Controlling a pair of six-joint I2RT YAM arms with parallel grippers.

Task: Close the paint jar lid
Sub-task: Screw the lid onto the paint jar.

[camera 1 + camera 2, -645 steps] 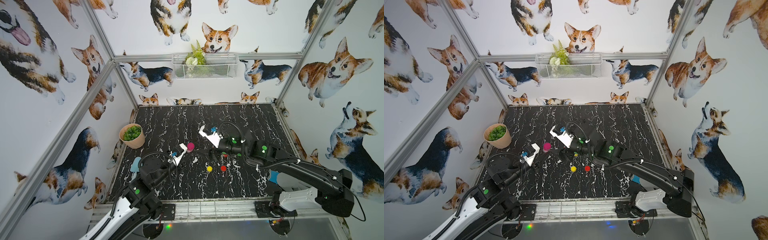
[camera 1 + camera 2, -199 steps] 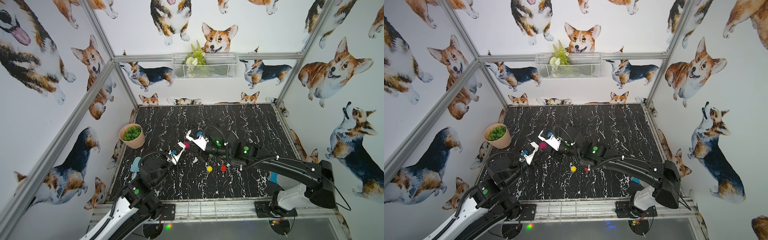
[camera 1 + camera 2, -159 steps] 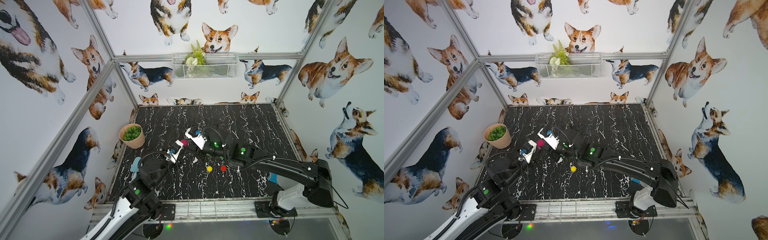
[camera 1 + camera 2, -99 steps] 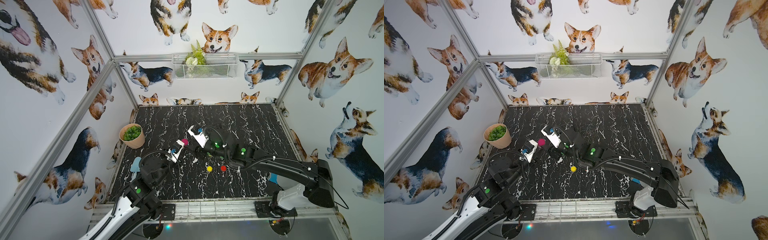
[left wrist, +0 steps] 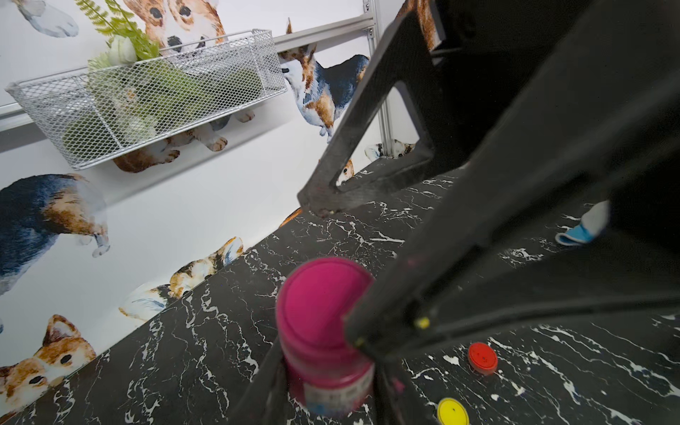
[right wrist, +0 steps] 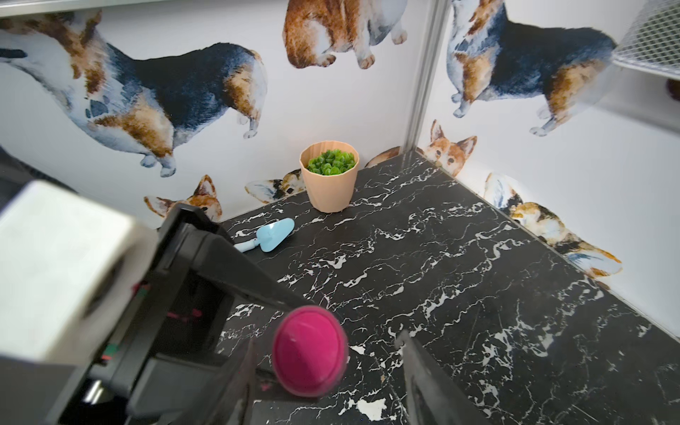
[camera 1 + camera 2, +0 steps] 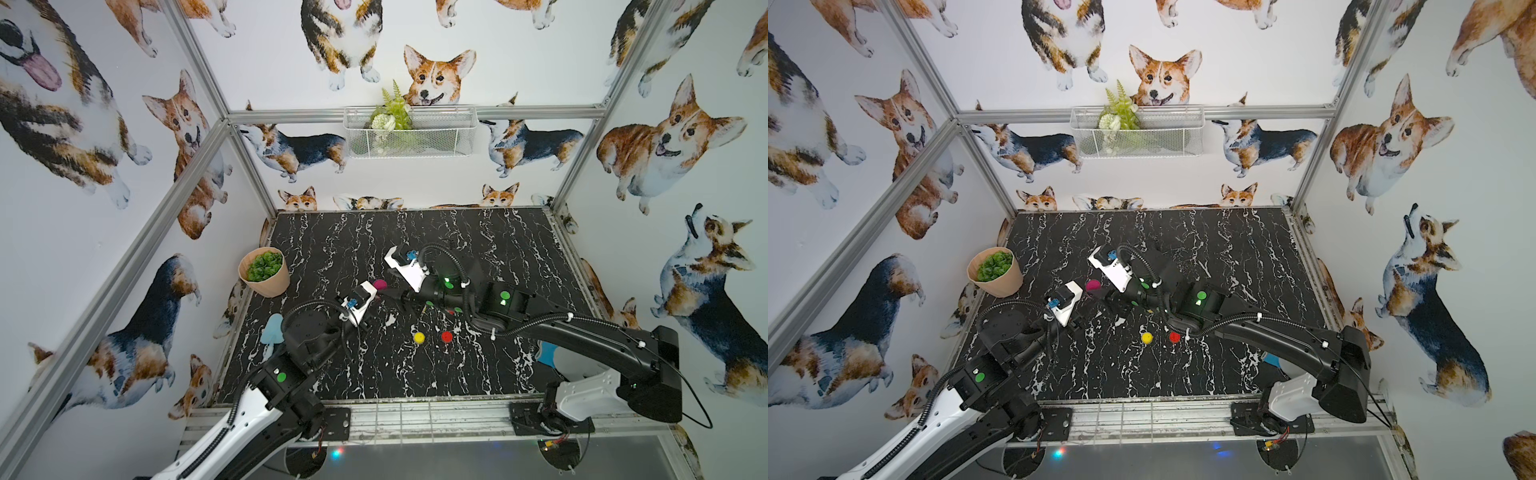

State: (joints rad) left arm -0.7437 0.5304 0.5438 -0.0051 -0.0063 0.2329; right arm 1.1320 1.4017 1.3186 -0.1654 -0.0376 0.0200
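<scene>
A: Where is the paint jar [image 5: 331, 371]?

B: Upright, toward the left-middle of the counter [image 7: 478, 249], with its body clamped in the jaws of the left gripper [image 5: 323, 390]. The magenta lid [image 6: 311, 349] sits on top. The right gripper [image 6: 327, 336] brackets it with its jaws apart, and neither one is clearly pressing.

A: What worries you?

B: The lid is nearer one right jaw than the other. If they close like that, I'd expect the near one to land first and shove the jar sideways in the left grip, or tip the lid. A twist on a crooked lid could cross-thread it. It could also spin the jar inside the left jaws instead of tightening anything.

A: Is the lid seated?

B: I cannot tell. In the left wrist view a right jaw crosses the seam. The jar's base is cut off there too, so I can't say whether it rests on the counter or hangs above it. In both top views only the magenta top shows between the arms.

A: Anything nearby?

B: A red cap [image 7: 446, 336] and a yellow cap [image 7: 419, 337] lie well apart from it, toward the front. Neither tops a jar.
</scene>
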